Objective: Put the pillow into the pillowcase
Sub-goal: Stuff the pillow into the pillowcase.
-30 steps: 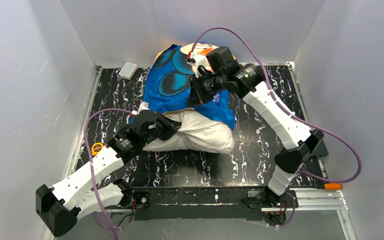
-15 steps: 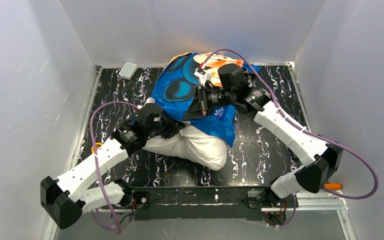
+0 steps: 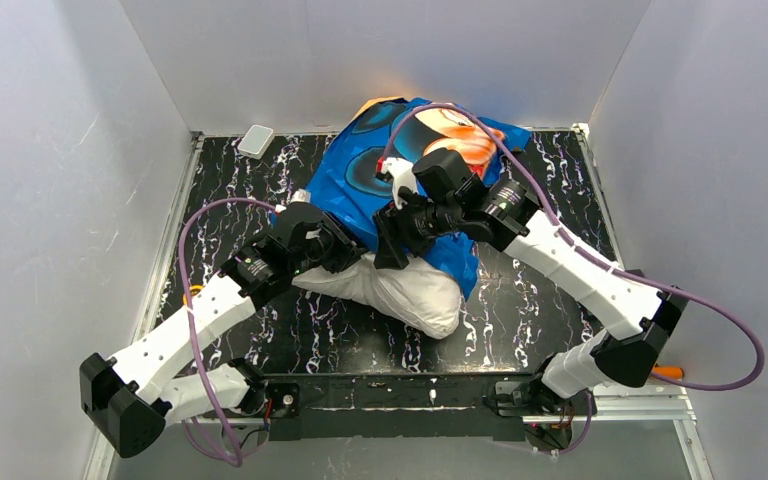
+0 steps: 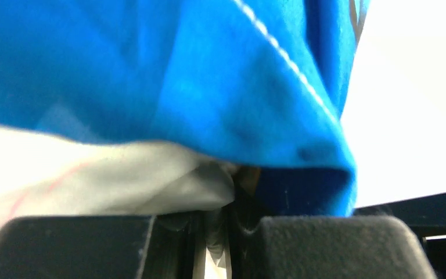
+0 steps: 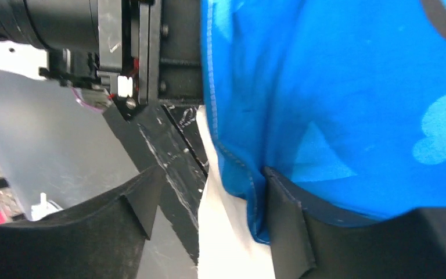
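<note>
Your left gripper (image 4: 213, 232) pinches white fabric of the pillow (image 3: 410, 290) mid-table. Your right gripper (image 5: 209, 221) gapes wide, the pillowcase (image 3: 400, 170) hem between its jaws, just right of the left gripper.

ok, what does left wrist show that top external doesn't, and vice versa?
Only left wrist: white cloth of the plump white fabric pillow pinched between the closed left gripper, under a stitched hem of the bright blue fabric pillowcase.
Only top external: the Mickey face print, the open right gripper at the case's near edge, a small white rectangular block at the far-left corner of the black marbled table.
Both: the blue case lying over the white pillow.
</note>
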You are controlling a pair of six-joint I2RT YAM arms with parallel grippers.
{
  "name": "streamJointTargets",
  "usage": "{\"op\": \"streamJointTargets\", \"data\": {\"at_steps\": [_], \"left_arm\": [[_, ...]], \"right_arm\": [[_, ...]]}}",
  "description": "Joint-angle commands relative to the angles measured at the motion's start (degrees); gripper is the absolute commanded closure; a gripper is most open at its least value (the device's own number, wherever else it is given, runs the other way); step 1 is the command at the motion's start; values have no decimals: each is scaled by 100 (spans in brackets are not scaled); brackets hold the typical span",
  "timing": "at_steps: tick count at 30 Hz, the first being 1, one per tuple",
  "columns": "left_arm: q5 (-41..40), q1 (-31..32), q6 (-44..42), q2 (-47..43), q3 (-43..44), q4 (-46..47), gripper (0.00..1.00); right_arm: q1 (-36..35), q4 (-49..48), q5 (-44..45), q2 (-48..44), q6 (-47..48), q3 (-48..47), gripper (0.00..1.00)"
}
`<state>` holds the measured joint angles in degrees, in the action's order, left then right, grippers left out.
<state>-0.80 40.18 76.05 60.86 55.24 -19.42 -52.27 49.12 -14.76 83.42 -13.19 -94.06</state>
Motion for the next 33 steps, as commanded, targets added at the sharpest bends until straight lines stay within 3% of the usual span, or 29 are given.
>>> {"op": "streamJointTargets", "data": {"at_steps": [1,5,11,17,18,19,20,21,24,27,30,33], "left_arm": [[-319,-99,15,-170,346,677,100],[-303,-112,49,-117,373,768,100],[-28,-110,340,54,498,1096,100],[433,-108,682,196,752,1417,100],[459,-107,668,193,817,1380,100],[467,-109,636,169,890,1317,100],[456,-114,573,116,946,1224,100],[428,-108,485,51,1000,1124,100],[229,-113,34,-185,1213,493,99],[-144,-116,-598,-372,1500,-425,75],[-599,-152,-1251,-496,1962,-1454,37],[-1113,-175,-1896,-475,2723,-2511,18]], "right_arm": [[-102,466,190,-52,667,-195,22],[-365,544,578,-78,797,28,2],[-927,-25,2255,-186,646,815,2],[-1110,-317,3645,394,677,780,3],[-1110,-339,3710,523,677,704,8],[-1110,-353,3713,639,708,608,18],[-1102,-343,3619,749,740,503,47],[-1101,-305,3568,833,745,362,98],[-1058,-150,3274,1006,742,-137,99],[-794,186,2665,1209,608,-895,99],[-331,667,2035,1451,391,-2073,99],[354,1060,1072,1779,38,-3345,99]]}}
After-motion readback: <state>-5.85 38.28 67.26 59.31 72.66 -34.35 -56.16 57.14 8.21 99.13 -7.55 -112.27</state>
